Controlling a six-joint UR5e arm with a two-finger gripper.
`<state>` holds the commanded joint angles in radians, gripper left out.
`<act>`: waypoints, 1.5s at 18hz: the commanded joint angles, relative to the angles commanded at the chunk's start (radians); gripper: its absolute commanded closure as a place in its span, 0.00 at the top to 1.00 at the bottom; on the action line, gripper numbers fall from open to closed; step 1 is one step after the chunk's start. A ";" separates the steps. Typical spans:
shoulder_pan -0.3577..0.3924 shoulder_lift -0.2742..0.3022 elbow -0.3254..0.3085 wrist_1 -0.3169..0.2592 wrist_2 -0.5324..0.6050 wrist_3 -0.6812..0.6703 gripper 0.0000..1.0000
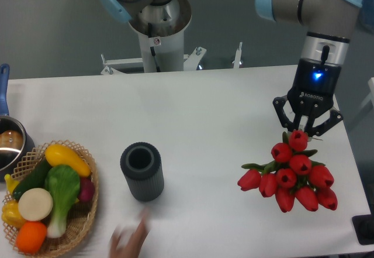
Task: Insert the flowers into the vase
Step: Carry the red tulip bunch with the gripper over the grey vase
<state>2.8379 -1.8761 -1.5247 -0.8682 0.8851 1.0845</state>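
The bunch of red tulips (290, 177) hangs over the white table (210, 106) at its right side, directly under the gripper (305, 128), whose 2 fingers point down at a slant and straddle the top bud at the far end of the bunch. The fingers are closed on the top of the bunch and hold it up off the table. The bunch fans out toward the near edge, green stems poking out to its left. The dark grey ribbed vase (141, 171) stands upright, mouth open upward, well apart to the left of the flowers, so the carry would run leftward across the table. The arm comes down from the upper right, wrist tilted.
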 joint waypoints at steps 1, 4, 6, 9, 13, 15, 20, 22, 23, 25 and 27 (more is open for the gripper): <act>0.000 0.000 0.000 0.002 0.000 0.000 0.10; 0.002 0.008 -0.011 0.002 0.000 0.003 0.10; 0.000 0.008 -0.011 0.002 0.000 0.000 0.10; -0.009 0.008 -0.012 0.002 -0.006 -0.002 0.10; -0.040 0.000 -0.012 0.002 -0.066 0.000 0.10; -0.063 -0.006 -0.012 0.002 -0.106 0.000 0.10; -0.121 -0.008 -0.012 0.002 -0.193 -0.006 0.12; -0.165 -0.020 -0.011 0.008 -0.207 -0.018 0.12; -0.179 -0.023 -0.011 0.020 -0.231 -0.018 0.12; -0.189 -0.031 -0.011 0.023 -0.329 -0.020 0.12; -0.193 -0.032 -0.017 0.023 -0.414 -0.018 0.12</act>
<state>2.6446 -1.9083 -1.5416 -0.8452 0.4713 1.0661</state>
